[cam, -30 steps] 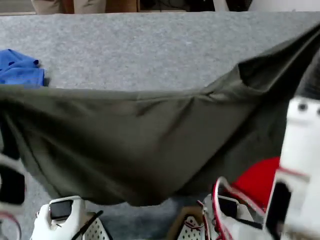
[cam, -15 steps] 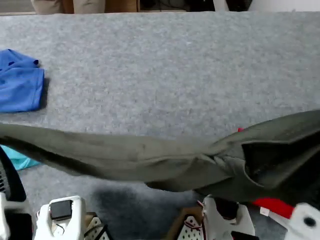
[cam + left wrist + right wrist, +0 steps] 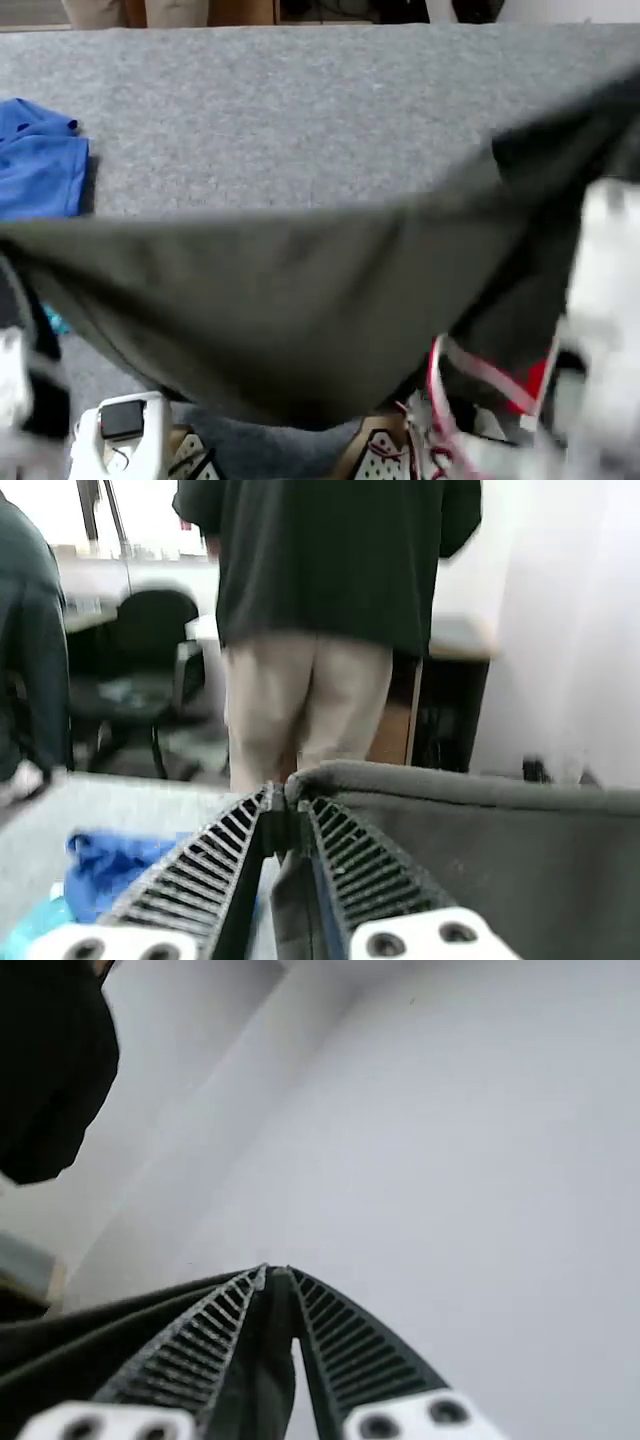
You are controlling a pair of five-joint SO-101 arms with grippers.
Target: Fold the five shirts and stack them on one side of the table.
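A dark olive shirt (image 3: 290, 300) hangs stretched across the near half of the table in the high view, held up at both ends. My left gripper (image 3: 285, 810) is shut on one edge of the olive shirt (image 3: 480, 850). My right gripper (image 3: 277, 1278) is shut on another edge of the olive shirt (image 3: 90, 1345), lifted high and facing a white wall. A blue shirt (image 3: 40, 160) lies crumpled at the table's left edge, also seen as the blue shirt (image 3: 115, 865) below my left gripper. A red shirt (image 3: 538, 378) peeks out under the olive one at the near right.
The grey felt table (image 3: 330, 110) stretches bare beyond the hanging shirt. A teal cloth (image 3: 55, 322) shows by the left edge. The arm bases (image 3: 125, 430) stand at the near edge. A person (image 3: 330, 630) stands behind the table.
The olive shirt dropped low into a narrow band half a second ago, and is now raised and spread wide again, covering most of the red shirt.
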